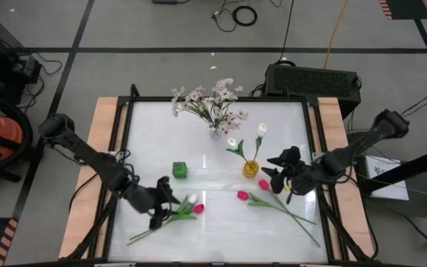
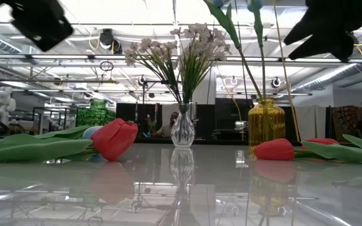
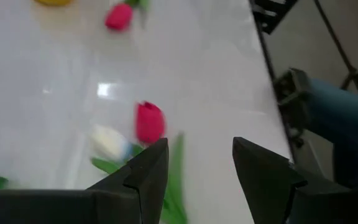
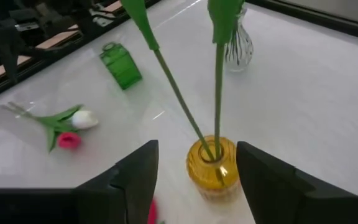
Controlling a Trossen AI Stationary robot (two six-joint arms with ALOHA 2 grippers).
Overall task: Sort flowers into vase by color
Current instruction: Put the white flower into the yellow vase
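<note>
Left gripper [image 3: 194,168] nearest the lens in the left wrist view: fingers apart, nothing between them. Just beyond lie a pink tulip [image 3: 149,121] and a white tulip [image 3: 109,142] flat on the desk [image 3: 197,74], heads side by side.

High view places this pair [image 1: 193,205] at the desk's front left, with the left gripper [image 1: 163,202] just beside the stems. No contact visible.

Right gripper [image 4: 194,171]: fingers apart, empty, poised near the yellow vase [image 4: 211,167]. Two green stems stand in that vase. High view shows they carry white tulips [image 1: 261,130], and puts the right gripper [image 1: 282,174] just right of the yellow vase [image 1: 251,169].

Two more pink tulips [image 1: 243,195] lie on the desk in front of the yellow vase, stems running toward the front right corner.

Clear vase [image 1: 214,133] at the desk's back centre holds the spray of small pale blossoms [image 1: 210,100].

Green vase [image 1: 180,170] stands left of centre, nothing seen in it.

Low view shows the clear vase [image 2: 182,129] is ribbed glass and the yellow vase [image 2: 266,122] translucent amber. A pink tulip [image 2: 115,138] lies close on the left, another [image 2: 274,149] on the right.
</note>
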